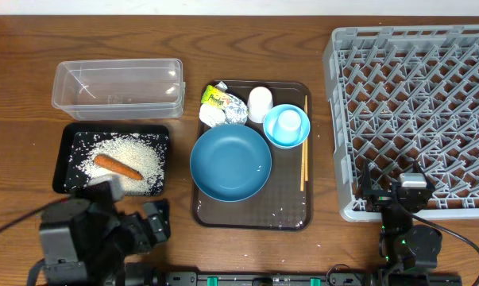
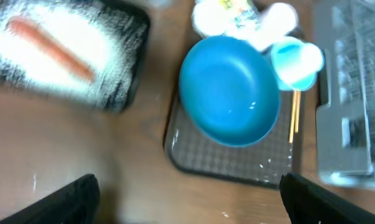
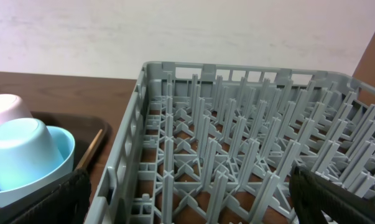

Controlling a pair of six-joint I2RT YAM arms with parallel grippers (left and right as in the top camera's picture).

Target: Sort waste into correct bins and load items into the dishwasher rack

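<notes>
Left end effector [image 2: 187,199] fingertips cropped, blurred; right end effector [image 3: 187,202] likewise cropped.

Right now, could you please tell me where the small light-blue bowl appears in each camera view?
Overhead: light-blue bowl at the serving tray's upper right, beside the chopsticks.
Left wrist: upper right, blurred, above the chopsticks.
Right wrist: lower-left corner.
Shared landmark: the grey dishwasher rack flanking it.
</notes>
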